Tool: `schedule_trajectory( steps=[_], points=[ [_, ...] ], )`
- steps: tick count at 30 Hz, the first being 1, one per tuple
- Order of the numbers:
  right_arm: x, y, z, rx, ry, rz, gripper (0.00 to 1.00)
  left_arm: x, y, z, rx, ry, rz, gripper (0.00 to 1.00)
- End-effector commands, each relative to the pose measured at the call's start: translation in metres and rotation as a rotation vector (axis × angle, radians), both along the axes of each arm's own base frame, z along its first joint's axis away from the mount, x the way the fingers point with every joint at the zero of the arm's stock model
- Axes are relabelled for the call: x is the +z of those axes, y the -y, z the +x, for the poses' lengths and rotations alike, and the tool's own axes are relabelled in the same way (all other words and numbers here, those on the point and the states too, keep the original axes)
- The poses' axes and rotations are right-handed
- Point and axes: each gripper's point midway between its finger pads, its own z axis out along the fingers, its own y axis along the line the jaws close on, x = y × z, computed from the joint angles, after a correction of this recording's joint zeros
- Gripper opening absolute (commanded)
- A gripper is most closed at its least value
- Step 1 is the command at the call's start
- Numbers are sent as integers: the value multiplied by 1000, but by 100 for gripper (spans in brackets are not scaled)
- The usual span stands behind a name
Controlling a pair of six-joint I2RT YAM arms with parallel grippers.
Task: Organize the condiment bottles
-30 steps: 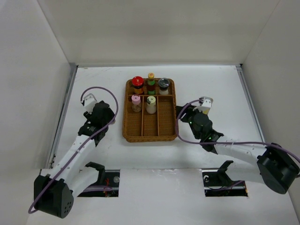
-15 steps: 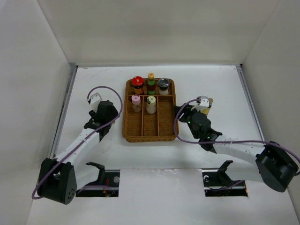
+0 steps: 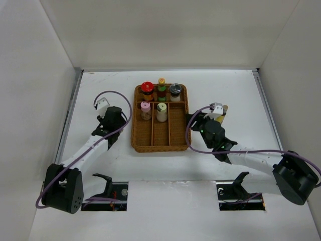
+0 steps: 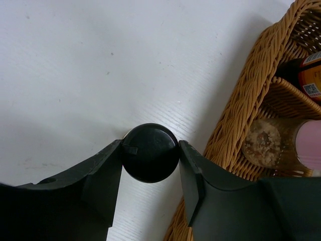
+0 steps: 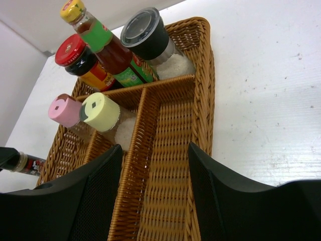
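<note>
The red-capped bottle (image 3: 147,88), yellow-capped bottle (image 3: 161,81) and grey-capped jar (image 3: 174,89) fill the back row of the wicker tray (image 3: 176,131), toward the tabletop's far edge. The pink-capped bottle (image 3: 145,106) and green-capped bottle (image 3: 161,107) stand just in front, blocking the left and middle lanes there. We find the right lane open along its whole length. Our left end effector (image 4: 150,148), clamped on a dark-capped bottle (image 4: 150,156), sits just beside the tray's left wall.

Your top view looks down from above the near edge over the whole table (image 3: 230,95). Both wrist views, set close in, share the wicker tray (image 5: 170,150) and the pink-capped bottle (image 5: 64,110).
</note>
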Motion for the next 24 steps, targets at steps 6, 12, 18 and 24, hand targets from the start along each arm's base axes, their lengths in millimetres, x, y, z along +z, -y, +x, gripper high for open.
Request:
schedule_trajectory(
  steps=[6, 12, 18, 24],
  points=[
    [24, -11, 5, 15, 47, 44, 59, 49, 9, 6, -17, 120, 19, 32],
    [24, -10, 5, 12, 49, 44, 59, 116, 26, -7, -76, 225, 80, 32],
    [27, -7, 4, 4, 57, 46, 59, 146, 60, -17, -179, 269, 53, 32],
    [29, -5, 3, 1, 62, 48, 59, 131, 97, -27, -291, 215, 35, 32]
  ],
)
